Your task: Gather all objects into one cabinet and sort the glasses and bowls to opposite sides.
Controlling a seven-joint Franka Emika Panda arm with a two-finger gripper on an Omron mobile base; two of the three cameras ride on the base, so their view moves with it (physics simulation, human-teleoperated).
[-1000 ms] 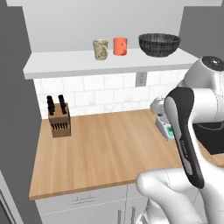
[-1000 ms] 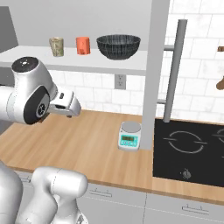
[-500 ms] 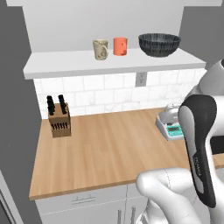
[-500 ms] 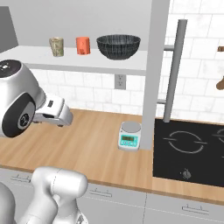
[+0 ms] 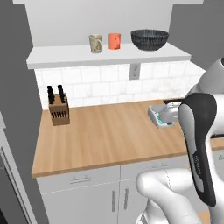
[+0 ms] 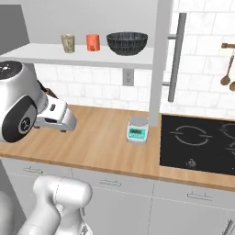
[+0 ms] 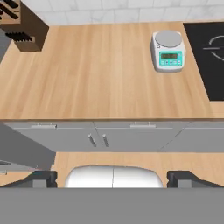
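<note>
On the white cabinet board (image 5: 65, 57) above the wooden bench (image 5: 105, 135), left to right — beige patterned mug (image 5: 95, 43), orange mug (image 5: 114, 41), wide dark speckled bowl (image 5: 149, 39). Below the board, wooden knife block (image 5: 58, 110) stands bench-left — small kitchen scale (image 6: 137, 130) bench-right.

Even, bright rendered light, soft shadow under the cabinet (image 5: 109, 57), no glare, mild softness, tabletop (image 7: 100, 70) evenly lit

Kitchen scale (image 7: 168, 50) on wooden counter (image 7: 96, 70), knife block (image 7: 24, 22) far corner.
</note>
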